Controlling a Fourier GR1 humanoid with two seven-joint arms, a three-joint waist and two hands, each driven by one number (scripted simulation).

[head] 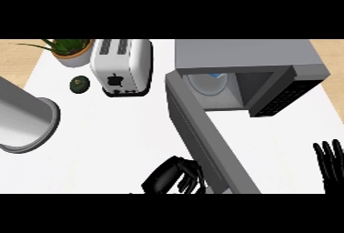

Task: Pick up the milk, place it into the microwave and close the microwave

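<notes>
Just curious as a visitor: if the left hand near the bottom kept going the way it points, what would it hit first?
Probably the open microwave door: the left hand sits just left of it, angled up and right. Depth is unclear, so contact is uncertain.

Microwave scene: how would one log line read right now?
microwave: door open | left hand: curled beside door | right hand: open, resting | milk: not discernible

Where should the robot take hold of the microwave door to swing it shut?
On the microwave door, use the outer face near its free end, by the left hand. The door stands wide open, hinged at the microwave front's left corner, so come from its left side and push rightward with the fingers there.
</notes>
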